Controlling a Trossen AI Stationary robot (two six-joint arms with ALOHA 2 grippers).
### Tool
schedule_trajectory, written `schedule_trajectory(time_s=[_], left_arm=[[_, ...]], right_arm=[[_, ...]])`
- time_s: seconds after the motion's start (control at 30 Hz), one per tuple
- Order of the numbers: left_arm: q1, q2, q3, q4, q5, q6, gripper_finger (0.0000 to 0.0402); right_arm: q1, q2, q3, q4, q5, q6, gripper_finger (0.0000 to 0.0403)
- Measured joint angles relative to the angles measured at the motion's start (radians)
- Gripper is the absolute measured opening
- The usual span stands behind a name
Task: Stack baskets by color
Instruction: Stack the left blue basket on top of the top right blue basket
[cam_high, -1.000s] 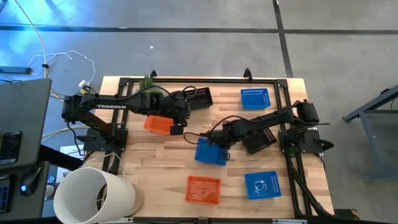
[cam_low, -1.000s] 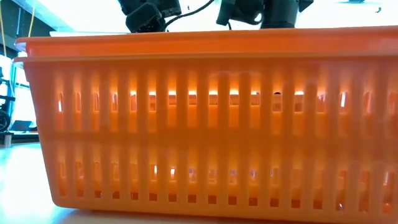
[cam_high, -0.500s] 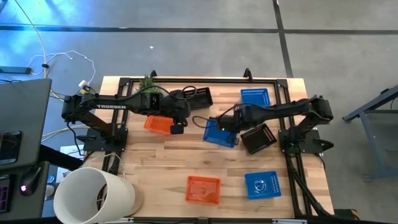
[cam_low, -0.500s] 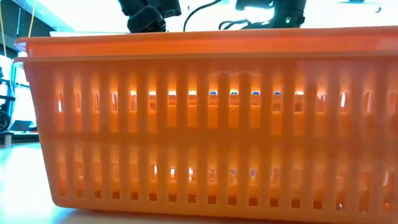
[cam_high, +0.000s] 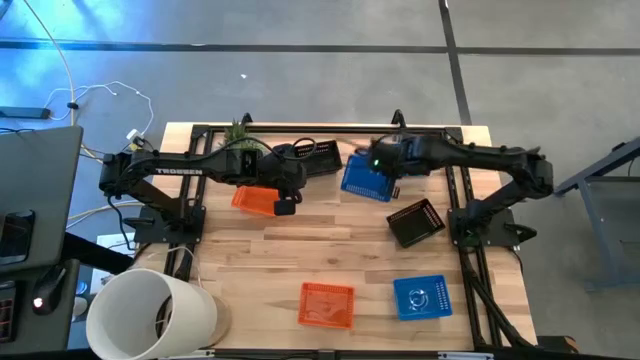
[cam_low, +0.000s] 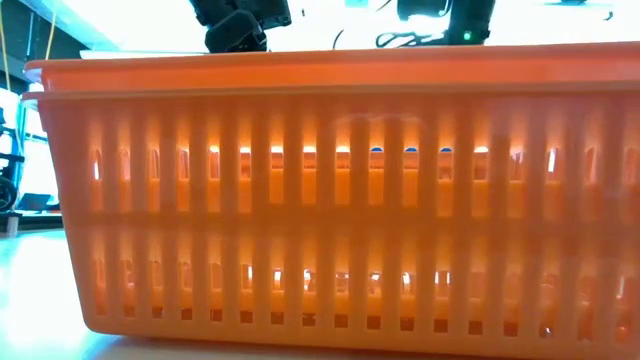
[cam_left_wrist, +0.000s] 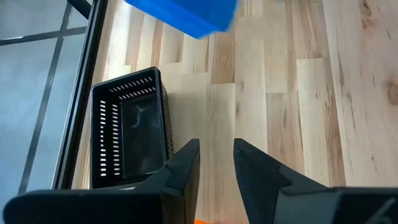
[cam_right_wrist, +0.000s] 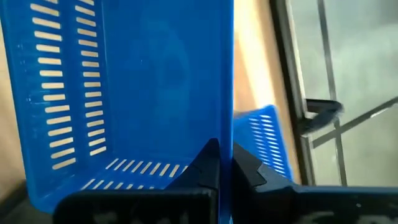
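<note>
I have swung the light, stiff blue basket to upper centre, my right gripper clamped on its thin wall.

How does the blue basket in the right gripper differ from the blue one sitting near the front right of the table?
The held blue basket is lifted and tilted near the table's far edge, its wall pinched in the shut right gripper. The front blue basket rests flat and upright on the table, with no gripper touching it. The front one shows something pale inside; the held one looks empty. Both are blue with slotted walls.
</note>
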Motion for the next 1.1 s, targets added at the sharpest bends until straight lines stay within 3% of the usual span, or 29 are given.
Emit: schedule_trajectory(time_s=[0.47, 0.7, 1.1], left_arm=[[0.000, 0.000, 0.000, 0.000, 0.000, 0.000, 0.0085], [0.000, 0.000, 0.000, 0.000, 0.000, 0.000, 0.0085], [0.000, 0.000, 0.000, 0.001, 0.001, 0.000, 0.0085]], right_arm=[[-0.293, -0.021, 0.000, 0.081, 0.007, -0.360, 0.0000], [-0.440, -0.021, 0.000, 0.078, -0.088, -0.541, 0.0000], [-0.563, -0.021, 0.000, 0.073, -0.075, -0.740, 0.0000]])
